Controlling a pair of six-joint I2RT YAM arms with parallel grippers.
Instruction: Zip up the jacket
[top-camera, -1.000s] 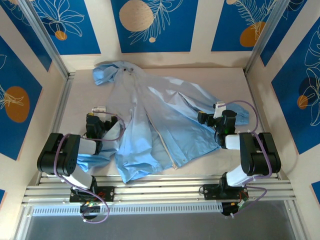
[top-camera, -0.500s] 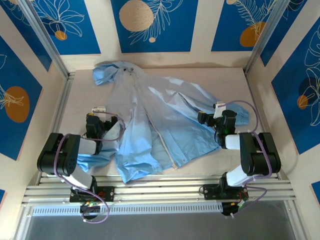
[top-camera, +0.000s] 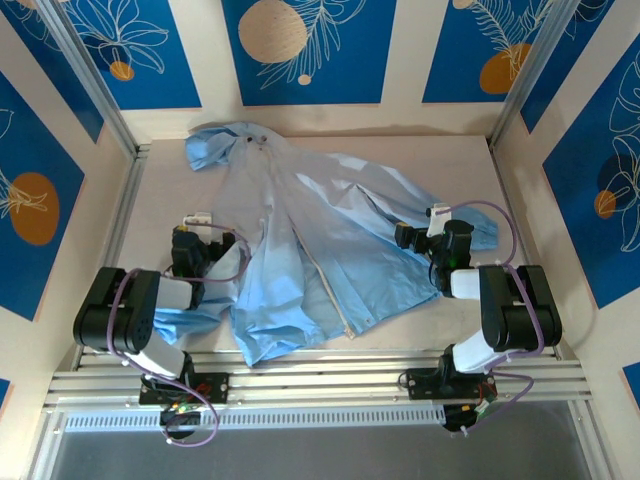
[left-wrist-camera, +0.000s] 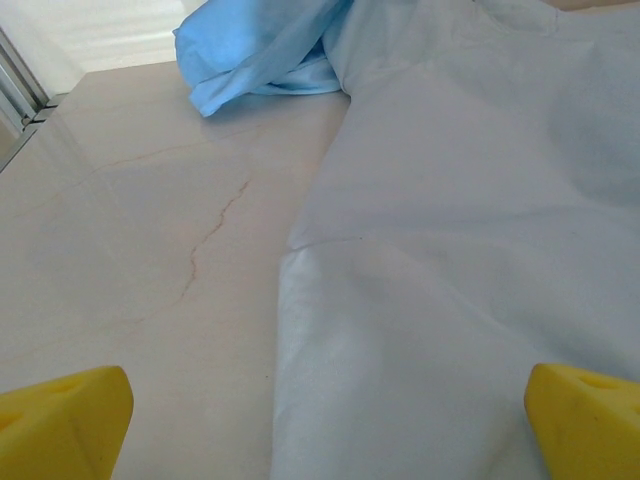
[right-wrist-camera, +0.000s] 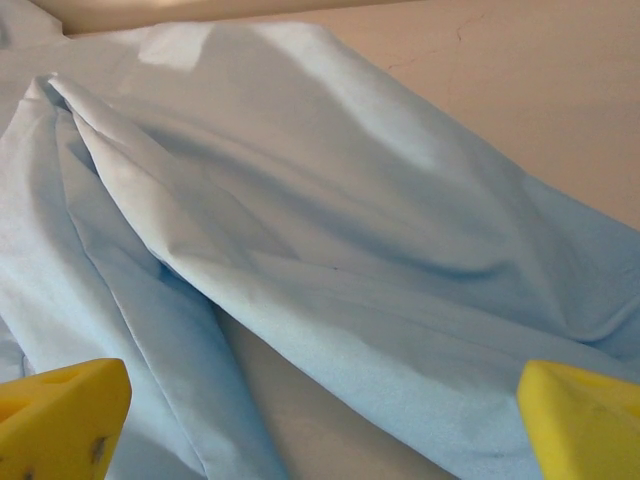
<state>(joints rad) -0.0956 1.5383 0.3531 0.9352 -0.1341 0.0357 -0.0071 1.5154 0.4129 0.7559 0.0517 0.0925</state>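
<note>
Jacket (top-camera: 320, 240) lies flat on table (top-camera: 450, 165), centre. Long axis runs far-to-near: hood far-left, hem toward arm bases. Left gripper (left-wrist-camera: 320, 420) and right gripper (right-wrist-camera: 320, 415) spread wide, empty, low over fabric.

Jacket (top-camera: 310, 240) on table (top-camera: 160, 195) ctr — L claw (left-wrist-camera: 325, 425) at its left edge, R claw (right-wrist-camera: 320, 420) over right sleeve.

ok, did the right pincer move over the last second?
No. In the top view the right pincer sits at the same spot relative to the front rail, open over the jacket.
</note>
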